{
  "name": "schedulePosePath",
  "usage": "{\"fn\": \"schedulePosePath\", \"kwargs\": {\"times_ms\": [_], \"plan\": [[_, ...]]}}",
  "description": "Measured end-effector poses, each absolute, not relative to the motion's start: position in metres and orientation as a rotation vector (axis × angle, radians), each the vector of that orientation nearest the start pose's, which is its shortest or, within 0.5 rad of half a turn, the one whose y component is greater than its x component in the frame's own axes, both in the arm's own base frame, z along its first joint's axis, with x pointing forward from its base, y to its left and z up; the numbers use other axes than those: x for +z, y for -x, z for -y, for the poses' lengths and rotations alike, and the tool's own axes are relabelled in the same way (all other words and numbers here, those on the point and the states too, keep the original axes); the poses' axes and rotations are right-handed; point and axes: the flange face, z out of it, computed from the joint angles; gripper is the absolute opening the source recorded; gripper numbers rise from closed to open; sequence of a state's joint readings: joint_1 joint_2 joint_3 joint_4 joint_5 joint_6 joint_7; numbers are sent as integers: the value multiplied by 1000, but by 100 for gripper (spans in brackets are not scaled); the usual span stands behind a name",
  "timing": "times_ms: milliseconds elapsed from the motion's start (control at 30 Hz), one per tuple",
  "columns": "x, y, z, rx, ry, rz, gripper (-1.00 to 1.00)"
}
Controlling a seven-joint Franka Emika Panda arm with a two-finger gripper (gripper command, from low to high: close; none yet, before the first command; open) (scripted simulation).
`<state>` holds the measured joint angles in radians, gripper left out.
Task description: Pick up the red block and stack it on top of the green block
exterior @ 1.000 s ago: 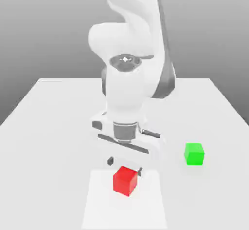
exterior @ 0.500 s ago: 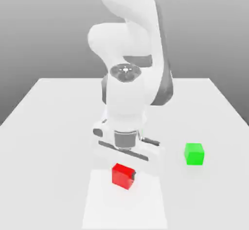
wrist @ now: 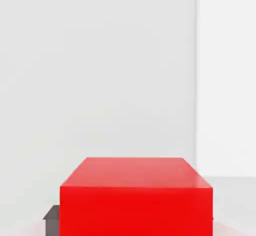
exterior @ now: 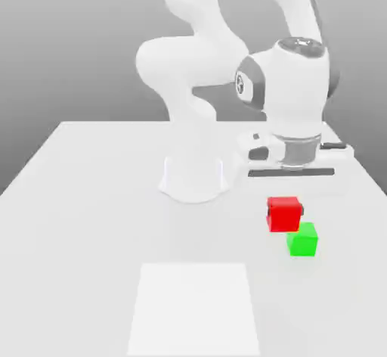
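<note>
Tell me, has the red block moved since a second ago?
Yes. The red block, held in the claw, went toward the exterior view's right, next to the green block.

A second ago the end effector [exterior: 284,213] stood open around the red block [exterior: 283,214], low over the pale square at the desk's near edge. It has since closed on the block, lifted it, and swung toward the exterior view's right, so the block now hangs just above the green block [exterior: 302,240].
</note>
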<state>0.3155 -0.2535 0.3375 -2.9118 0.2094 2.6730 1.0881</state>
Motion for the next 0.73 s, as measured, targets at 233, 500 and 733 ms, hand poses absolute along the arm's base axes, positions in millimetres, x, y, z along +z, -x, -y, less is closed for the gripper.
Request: {"fn": "schedulePosePath", "kwargs": {"times_ms": [233, 500, 733], "plan": [[235, -245, -221, -26, 3087, -738, -100], [204, -248, -220, -50, 3105, -739, -100], [179, -240, -225, -6, 3063, -716, 100]]}}
